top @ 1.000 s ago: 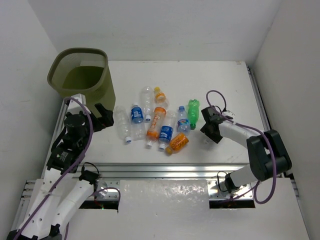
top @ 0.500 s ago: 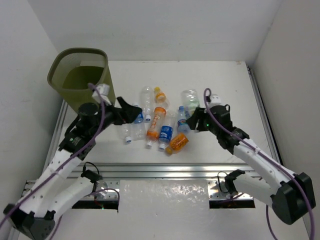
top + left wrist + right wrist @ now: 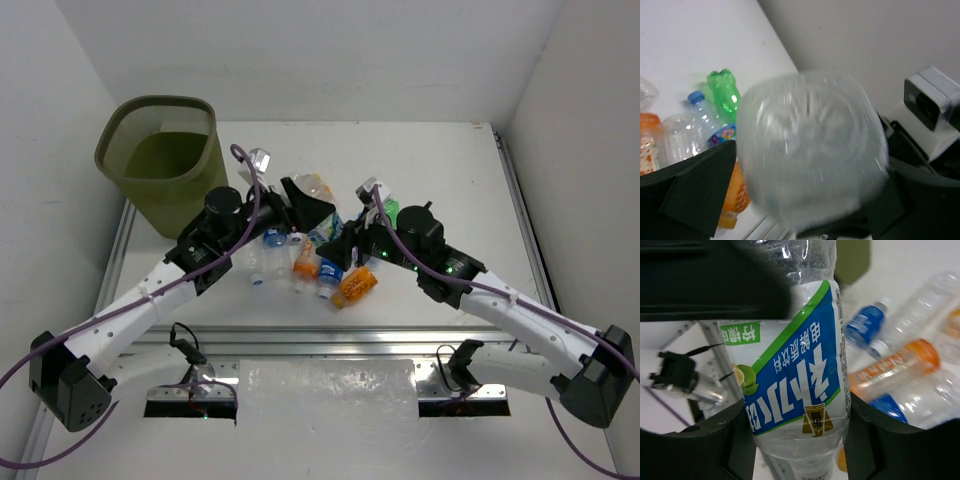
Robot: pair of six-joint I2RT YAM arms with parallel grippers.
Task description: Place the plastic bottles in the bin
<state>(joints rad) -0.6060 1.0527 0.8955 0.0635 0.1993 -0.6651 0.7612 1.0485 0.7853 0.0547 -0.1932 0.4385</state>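
Note:
My right gripper [image 3: 343,244] is shut on a clear bottle with a blue and green label [image 3: 795,375], held above the pile; the right wrist view shows it between my fingers [image 3: 875,440]. My left gripper [image 3: 308,203] stands open with that bottle's other end [image 3: 810,150], blurred, between its fingers. Several bottles lie on the table: orange ones [image 3: 357,285] [image 3: 303,268], a blue-labelled one [image 3: 331,268], clear ones [image 3: 252,262] and a green one [image 3: 390,208]. The olive bin [image 3: 190,200] stands at the far left, apart from both grippers.
The two arms meet over the bottle pile, and the right wrist's camera box [image 3: 935,110] is close to my left gripper. White walls close in the table on the left, back and right. A metal rail [image 3: 320,340] runs along the near edge.
Both arms swung in over the pile. The right gripper carried the labelled bottle left and up. The left gripper moved right from beside the bin until the bottle's end lay between its fingers.

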